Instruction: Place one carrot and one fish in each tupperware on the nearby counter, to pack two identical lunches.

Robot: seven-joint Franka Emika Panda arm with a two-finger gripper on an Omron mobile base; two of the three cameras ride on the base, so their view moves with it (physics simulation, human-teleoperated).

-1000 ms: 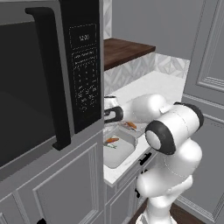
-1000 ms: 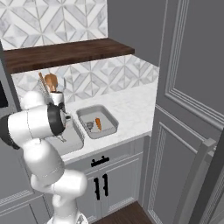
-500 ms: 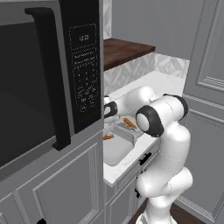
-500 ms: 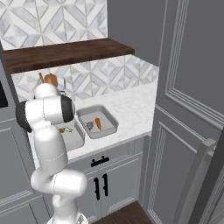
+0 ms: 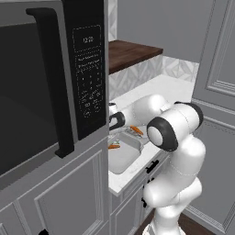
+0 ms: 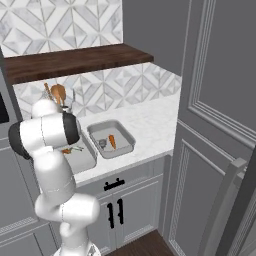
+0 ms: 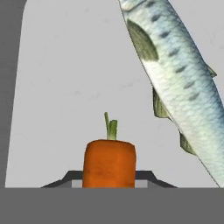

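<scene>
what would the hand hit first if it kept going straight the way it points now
Probably the pale flat surface ahead, past the carrot gripped between the hand's tips. The fish lies off to the right of that line, so it looks clear of it, though depth is hard to judge.

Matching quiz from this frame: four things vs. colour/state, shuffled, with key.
Things
1. held carrot
2. fish
3. shelf
4. tupperware clear of the arm

States
A. dark brown wood, above the counter
B. orange, between the finger tips
C. grey, with a second carrot inside
D. silvery with dark spots, lying flat on a pale surface

Pairs: 1-B, 2-D, 3-A, 4-C
</scene>
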